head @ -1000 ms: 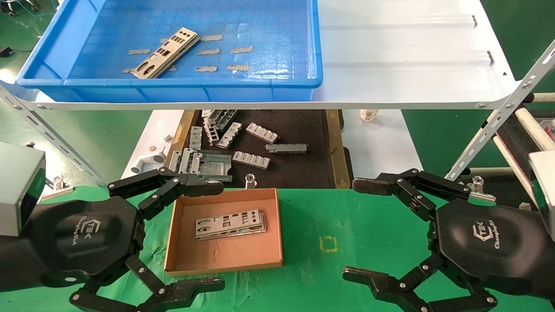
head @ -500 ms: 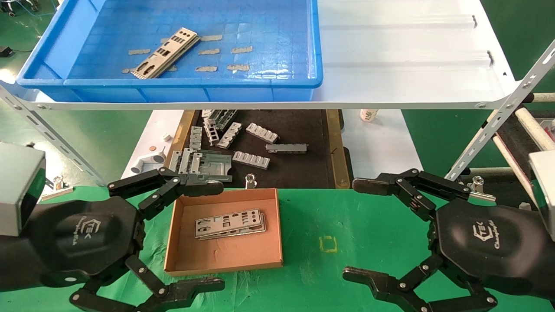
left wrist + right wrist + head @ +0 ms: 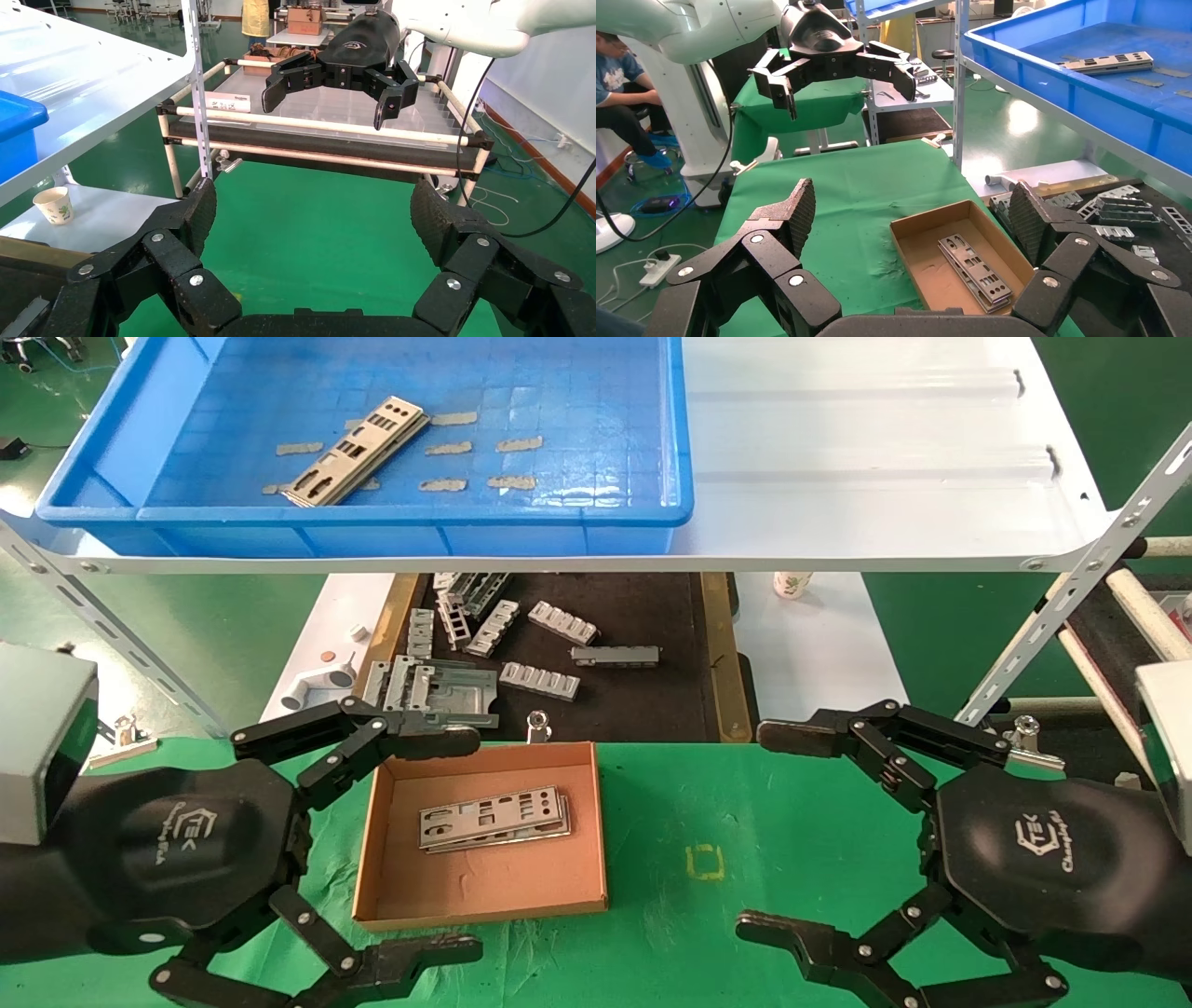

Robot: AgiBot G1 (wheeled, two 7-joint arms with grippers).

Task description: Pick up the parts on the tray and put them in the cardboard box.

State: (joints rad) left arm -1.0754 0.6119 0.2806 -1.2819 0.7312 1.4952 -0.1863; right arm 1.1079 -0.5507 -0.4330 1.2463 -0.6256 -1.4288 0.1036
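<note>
A silver punched plate [image 3: 357,452] lies in the blue tray [image 3: 559,514] on the white shelf, left of its middle; it also shows in the right wrist view [image 3: 1112,62]. The cardboard box [image 3: 391,915] sits on the green cloth and holds a small stack of plates [image 3: 494,819], also seen in the right wrist view [image 3: 975,271]. My left gripper [image 3: 447,840] is open and empty, just left of the box. My right gripper [image 3: 773,831] is open and empty, to the right of the box over bare green cloth.
A dark mat with wooden side strips [image 3: 643,617] lies below the shelf behind the box, holding several grey ribbed brackets [image 3: 540,680]. A paper cup [image 3: 792,585] stands on the white table to its right. A tube rack [image 3: 1145,607] stands at far right.
</note>
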